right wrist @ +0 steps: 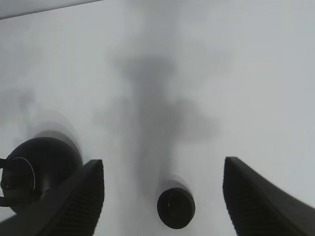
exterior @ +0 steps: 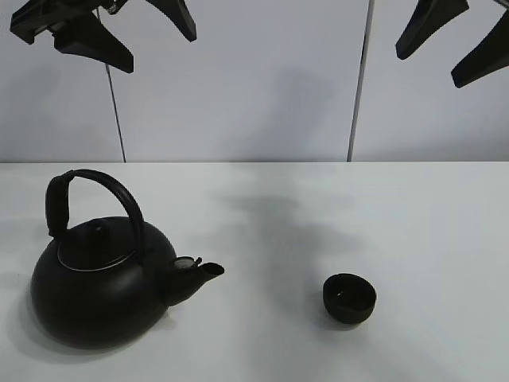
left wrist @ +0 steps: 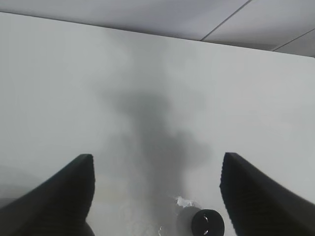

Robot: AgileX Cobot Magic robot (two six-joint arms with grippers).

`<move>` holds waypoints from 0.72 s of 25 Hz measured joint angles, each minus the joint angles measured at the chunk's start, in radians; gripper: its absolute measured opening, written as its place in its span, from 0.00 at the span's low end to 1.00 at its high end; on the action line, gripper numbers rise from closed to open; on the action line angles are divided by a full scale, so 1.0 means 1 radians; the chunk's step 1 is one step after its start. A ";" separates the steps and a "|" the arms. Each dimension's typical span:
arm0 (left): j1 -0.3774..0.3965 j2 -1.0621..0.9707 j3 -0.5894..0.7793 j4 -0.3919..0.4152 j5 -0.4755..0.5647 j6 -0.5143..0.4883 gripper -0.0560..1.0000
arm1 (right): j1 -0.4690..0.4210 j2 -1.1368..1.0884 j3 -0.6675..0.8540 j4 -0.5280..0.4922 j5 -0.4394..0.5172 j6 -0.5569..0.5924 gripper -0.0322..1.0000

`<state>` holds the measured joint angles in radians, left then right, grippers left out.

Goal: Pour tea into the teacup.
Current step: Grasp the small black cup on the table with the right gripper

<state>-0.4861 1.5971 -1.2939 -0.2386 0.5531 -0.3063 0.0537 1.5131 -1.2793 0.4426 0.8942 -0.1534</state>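
A big round black kettle (exterior: 99, 282) with an arched handle stands at the front left of the white table, spout toward the right. The small matte black teacup (exterior: 349, 298) stands upright at the front right, apart from the kettle. Both grippers hang high above the table. My left gripper (exterior: 127, 32) is open and empty at the upper left. My right gripper (exterior: 453, 44) is open and empty at the upper right. The teacup shows between the left gripper's fingers (left wrist: 207, 222) and in the right wrist view (right wrist: 175, 207), where the kettle (right wrist: 39, 172) also shows.
The white table (exterior: 318, 215) runs back to a white panelled wall (exterior: 254, 87). Soft arm shadows fall on the table's middle.
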 joint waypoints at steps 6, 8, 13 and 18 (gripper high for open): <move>0.000 0.000 0.000 0.000 0.000 0.000 0.55 | 0.000 0.000 0.000 0.000 0.000 0.000 0.49; 0.000 0.000 0.000 0.000 0.000 0.000 0.55 | 0.000 0.000 0.000 0.000 0.004 -0.009 0.49; 0.000 0.000 0.000 0.000 0.000 0.000 0.55 | 0.000 0.000 0.000 -0.005 0.097 -0.120 0.49; 0.000 0.000 0.000 0.000 0.000 0.000 0.55 | 0.034 -0.001 0.018 -0.041 0.235 -0.206 0.49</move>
<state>-0.4861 1.5971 -1.2939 -0.2386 0.5531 -0.3063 0.0873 1.5120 -1.2609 0.4015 1.1293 -0.3592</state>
